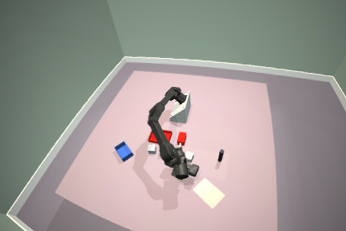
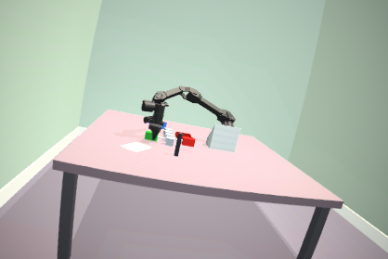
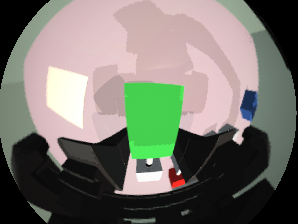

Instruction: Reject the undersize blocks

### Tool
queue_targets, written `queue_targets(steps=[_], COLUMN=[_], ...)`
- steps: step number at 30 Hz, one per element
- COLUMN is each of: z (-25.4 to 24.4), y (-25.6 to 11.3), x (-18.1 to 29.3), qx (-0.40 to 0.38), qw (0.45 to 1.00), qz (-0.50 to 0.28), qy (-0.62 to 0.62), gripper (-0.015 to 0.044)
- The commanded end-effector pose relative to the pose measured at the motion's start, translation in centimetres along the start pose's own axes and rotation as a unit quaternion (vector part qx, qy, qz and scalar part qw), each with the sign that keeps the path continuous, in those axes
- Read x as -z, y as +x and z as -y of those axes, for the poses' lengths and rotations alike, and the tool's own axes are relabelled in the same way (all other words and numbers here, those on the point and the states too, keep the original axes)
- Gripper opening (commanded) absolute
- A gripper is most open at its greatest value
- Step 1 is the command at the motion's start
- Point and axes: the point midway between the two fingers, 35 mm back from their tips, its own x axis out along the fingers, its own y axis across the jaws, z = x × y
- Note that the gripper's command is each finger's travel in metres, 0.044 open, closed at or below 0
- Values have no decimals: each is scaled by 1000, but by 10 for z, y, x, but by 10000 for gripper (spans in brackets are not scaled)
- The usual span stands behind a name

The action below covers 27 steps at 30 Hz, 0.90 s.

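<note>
GO gauge (image 2: 150,135) (image 3: 154,120), green: you have it pinched in the gripper (image 1: 180,171) (image 2: 155,136) (image 3: 149,125).

Top view: take the gripper as dial centre. The arm (image 1: 158,126) (image 2: 195,97) covers most of the gauge here. You find the red reject tray (image 1: 153,137) (image 2: 184,134) at 11 o'clock, partly under the arm, and a red box (image 1: 181,138) (image 2: 188,141) at 12. One steel block (image 1: 151,149) lies near 10 o'clock, another steel block (image 1: 189,156) near 1. The blue tray (image 1: 123,151) (image 2: 164,125) (image 3: 249,104) sits well apart at 10; the black post (image 1: 221,156) (image 2: 178,145) stands at 2; the pale sheet (image 1: 209,193) (image 2: 135,147) (image 3: 67,95) lies at 4.

Exterior view: your gauge is low at the fingertips, near the table top (image 2: 200,167). Contact with the table cannot be determined. The steel blocks are toward 3 o'clock from it, the pale wedge (image 1: 182,115) (image 2: 225,137) farther out.

Wrist view: the gauge fills the centre, between the two fingers. A light block (image 3: 149,175) with a dark top appears at 6 o'clock.
</note>
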Motion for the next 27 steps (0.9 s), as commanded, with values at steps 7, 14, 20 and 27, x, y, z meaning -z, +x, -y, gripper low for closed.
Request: queue_targets(steps=[7, 14, 20, 27], z=[-2, -2, -1, -1], y=[0, 1, 2, 2], x=[1, 4, 6, 9], qx=[0, 0, 0, 0], qw=[1000, 1000, 1000, 1000], qz=[7, 10, 12, 15], qy=[-3, -3, -4, -4], gripper=[0, 0, 0, 0])
